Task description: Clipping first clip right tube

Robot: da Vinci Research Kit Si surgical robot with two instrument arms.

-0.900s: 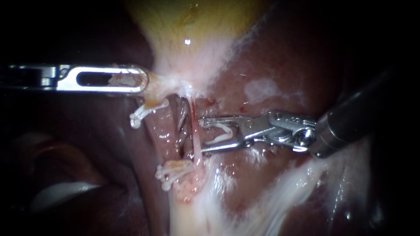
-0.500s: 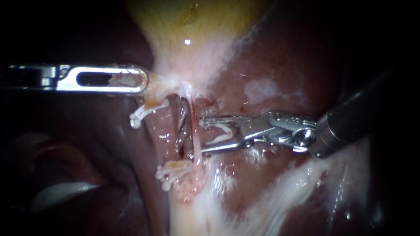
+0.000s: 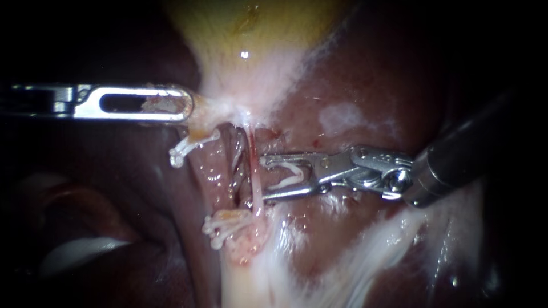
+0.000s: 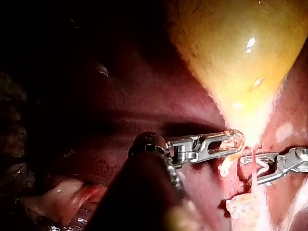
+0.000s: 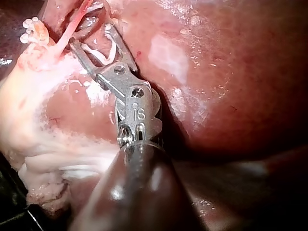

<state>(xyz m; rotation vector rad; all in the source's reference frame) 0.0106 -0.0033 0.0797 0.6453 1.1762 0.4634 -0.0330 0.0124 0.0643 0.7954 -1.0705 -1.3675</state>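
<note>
Left instrument: the slender steel left instrument with a slotted jaw comes in level from the left; its jaws are pinched on the pale pink neck of the gallbladder, and the left wrist view shows tissue caught between them
Gallbladder: the glossy yellow tapering gallbladder hangs above, narrowing down to the gripped neck
Upper white clip: a small upper white clip sits just below the left instrument's jaw tip, closed on a short orange-yellow stump in front of a glistening pink strip of tissue
Lower white clips: a cluster of lower white clips is closed across the cut upper end of a pale whitish stalk
Right tube: the thin pink-red right tube runs down from the neck, just to the right of the strip, bare along its length; it crosses the very mouth of the right instrument's jaws, at their tips
Clip in the jaws: a white V-shaped clip lies open between the jaws, its bend towards the hinge, one leg along each jaw; the tube is not inside the V
Right instrument: the hinged steel right instrument on a dark shaft enters from the right; its jaws stand wide apart, holding the loaded clip from both sides
Liver: the dark red, wet liver with pale patches lies beneath and around the shaft
</note>
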